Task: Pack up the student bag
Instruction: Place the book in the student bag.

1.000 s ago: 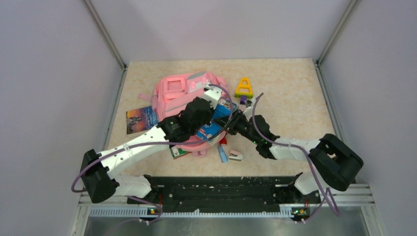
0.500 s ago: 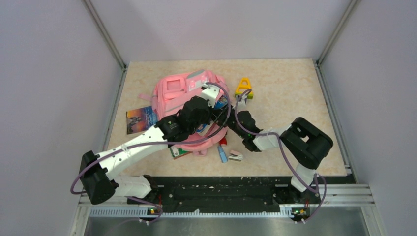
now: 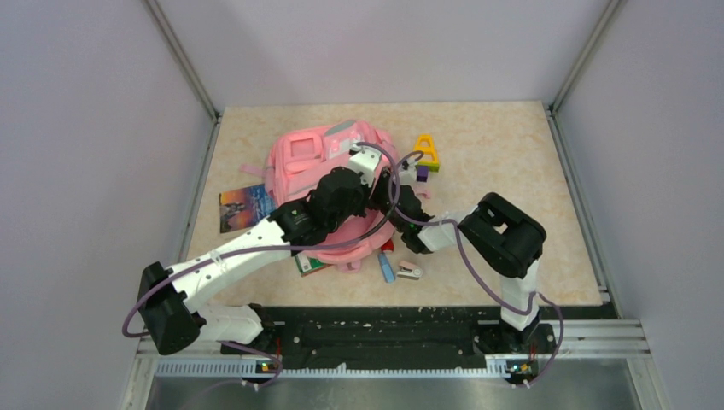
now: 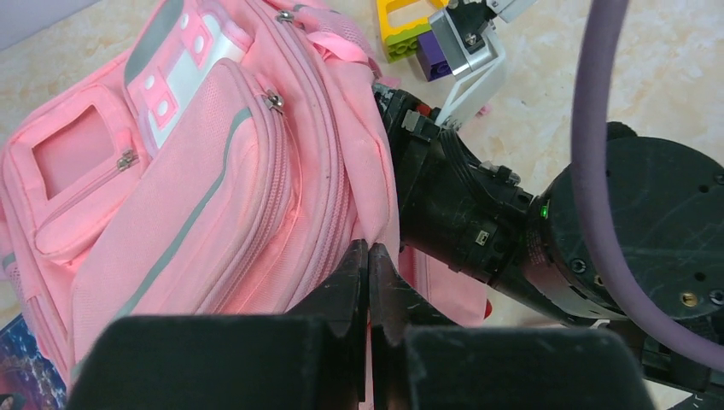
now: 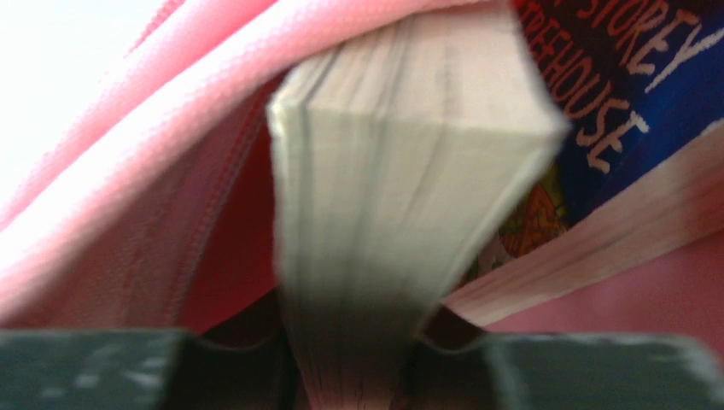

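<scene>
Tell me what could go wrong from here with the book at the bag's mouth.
The left claw pinches only a thin edge of the bag; a slip could drop the flap onto the book. The book sits between the fingers of the right claw, so backing out may drag it along. The right arm lies right beside the left claw; they could bump.

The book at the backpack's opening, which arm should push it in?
Right. The book sits between the fingers of the right gripper, under the fabric of the student bag. The left gripper is shut on the bag's edge, probably holding it open.
</scene>
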